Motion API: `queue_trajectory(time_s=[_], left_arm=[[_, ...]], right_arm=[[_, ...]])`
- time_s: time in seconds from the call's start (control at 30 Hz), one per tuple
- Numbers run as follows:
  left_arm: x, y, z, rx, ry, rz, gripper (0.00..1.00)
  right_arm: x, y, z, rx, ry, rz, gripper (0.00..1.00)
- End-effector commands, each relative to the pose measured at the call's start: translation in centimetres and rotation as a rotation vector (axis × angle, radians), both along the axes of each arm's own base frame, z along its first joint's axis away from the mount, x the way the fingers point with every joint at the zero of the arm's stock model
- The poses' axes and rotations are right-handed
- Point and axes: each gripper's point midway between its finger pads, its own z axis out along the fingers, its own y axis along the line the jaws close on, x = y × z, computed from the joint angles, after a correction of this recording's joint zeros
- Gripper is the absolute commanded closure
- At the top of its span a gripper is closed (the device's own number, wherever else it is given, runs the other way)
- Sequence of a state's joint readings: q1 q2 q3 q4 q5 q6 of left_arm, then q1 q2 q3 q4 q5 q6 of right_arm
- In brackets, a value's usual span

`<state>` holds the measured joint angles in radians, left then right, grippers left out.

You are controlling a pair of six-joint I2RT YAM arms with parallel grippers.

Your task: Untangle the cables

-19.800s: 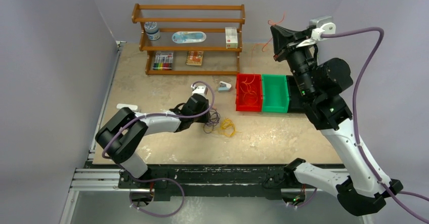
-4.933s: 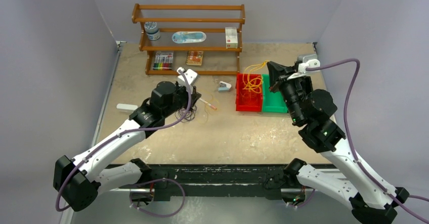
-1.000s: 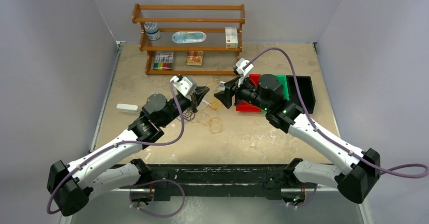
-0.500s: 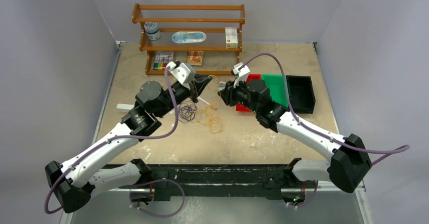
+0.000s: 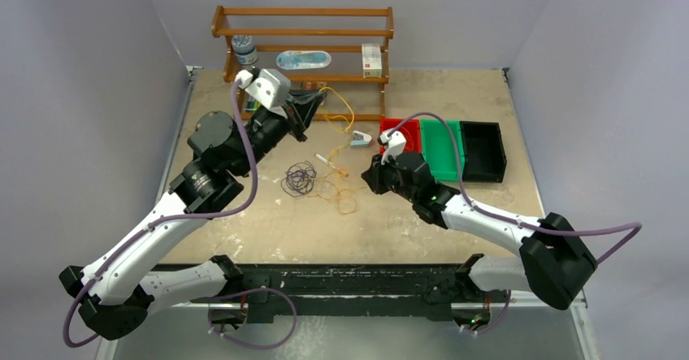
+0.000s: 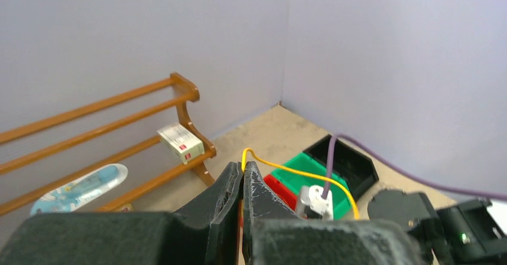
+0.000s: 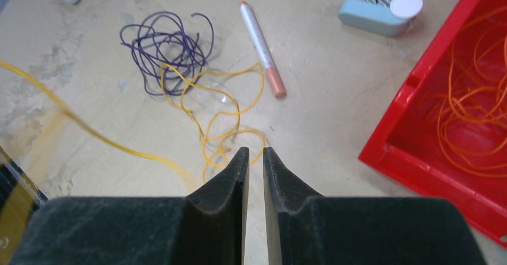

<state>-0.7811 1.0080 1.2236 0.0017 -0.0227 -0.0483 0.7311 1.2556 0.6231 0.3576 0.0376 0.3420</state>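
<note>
Yellow cable [image 6: 299, 174] in left tool [image 6: 242, 172]; one purple bunch [image 7: 164, 46] on table.

The light is even and soft, with weak shadows; both wrist views show near fingers slightly blurred.

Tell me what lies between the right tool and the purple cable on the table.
Loops of the yellow cable lie on the table between the right tool and the purple cable, and they overlap its near edge. The pen lies off to the side, not in the direct line. Nothing else blocks the way.
</note>
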Motion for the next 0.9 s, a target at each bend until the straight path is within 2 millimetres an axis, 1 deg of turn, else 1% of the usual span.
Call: queue_trajectory(time_s=[0.0, 0.07, 0.13, 0.17, 0.23, 0.3, 0.4, 0.5, 0.57, 0.7, 0.8, 0.87], left_arm=[[0.5, 1.2, 3.1, -0.065, -0.018, 0.067, 1.0], [0.5, 1.1, 3.4, -0.064, -0.024, 0.065, 1.0], [0.5, 1.0, 3.5, -0.061, -0.028, 0.061, 1.0], [0.5, 1.0, 3.5, -0.058, -0.03, 0.061, 1.0], [0.5, 0.9, 3.4, -0.053, -0.031, 0.056, 1.0], [0.6, 0.7, 3.2, -0.047, -0.027, 0.052, 1.0], [0.6, 0.6, 2.9, -0.044, -0.026, 0.045, 1.0], [0.6, 0.3, 2.6, -0.042, -0.02, 0.038, 1.0], [0.6, 0.2, 2.6, -0.046, -0.019, 0.033, 1.0], [0.7, -0.1, 2.2, -0.046, -0.015, 0.024, 1.0], [0.7, -0.3, 1.9, -0.041, -0.012, 0.019, 1.0], [0.8, -0.4, 1.7, -0.037, -0.01, 0.015, 1.0]], right_arm=[[0.2, -0.3, 0.7, 0.064, -0.013, -0.046, 0.84], [0.0, -0.4, 0.7, 0.079, -0.008, -0.052, 0.85], [-0.2, -0.6, 1.2, 0.089, -0.024, -0.051, 0.86], [-0.3, -0.6, 1.8, 0.098, -0.042, -0.044, 0.85], [-0.4, -0.7, 3.5, 0.124, -0.094, -0.029, 0.81], [-0.7, -0.7, 5.4, 0.154, -0.145, -0.009, 0.72], [-1.0, -1.2, 8.4, 0.207, -0.222, -0.014, 0.55], [-1.6, -1.6, 11.1, 0.265, -0.288, -0.006, 0.47], [-1.6, -1.7, 11.9, 0.286, -0.288, -0.02, 0.43], [-0.3, -2.4, 11.5, 0.308, -0.164, -0.153, 0.4], [-0.1, -1.9, 11.7, 0.366, -0.101, -0.182, 0.37], [-0.1, -1.1, 12.5, 0.417, -0.086, -0.164, 0.35]])
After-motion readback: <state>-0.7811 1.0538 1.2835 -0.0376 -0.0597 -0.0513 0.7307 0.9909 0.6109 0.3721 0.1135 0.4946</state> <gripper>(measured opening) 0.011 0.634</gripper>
